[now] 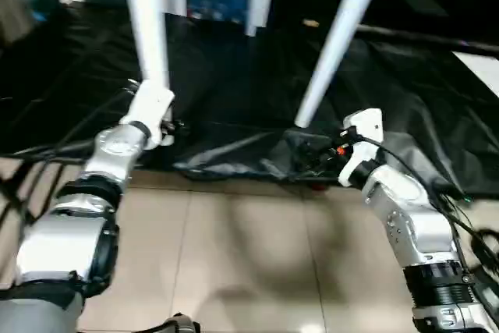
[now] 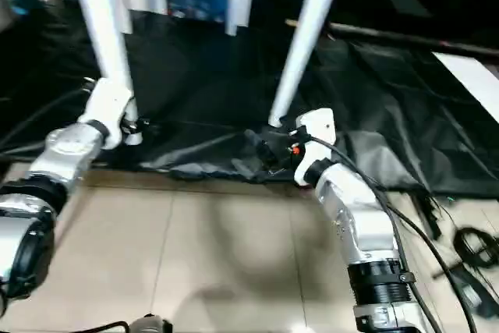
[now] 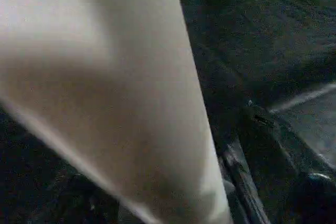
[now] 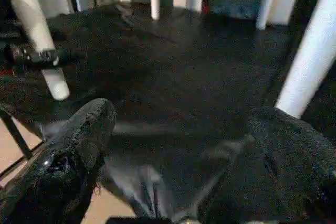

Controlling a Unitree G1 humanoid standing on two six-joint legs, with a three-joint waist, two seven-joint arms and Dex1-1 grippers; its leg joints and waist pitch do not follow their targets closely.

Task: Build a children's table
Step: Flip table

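Table legs are standing on a black sheet (image 1: 234,91), their upper ends cut off by the picture's top edge. The left gripper (image 1: 160,126) is sitting against the near left leg (image 1: 148,21); whether its fingers are gripping it is hard to tell. The right gripper (image 4: 178,145) is gaping wide, holding nothing, just beside the foot of the slanting right leg (image 1: 335,44). Farther legs (image 1: 257,1) are standing behind. Beige floor tiles (image 1: 234,255) are lying nearer the robot, and cables (image 2: 468,255) are trailing at the right.

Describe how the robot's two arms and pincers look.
Both forearms are silver metal with black ribbed joint collars and white wrist housings. The right arm carries black cables and a small orange-red mark at the wrist. The right pincer has two black, rough-textured fingers.
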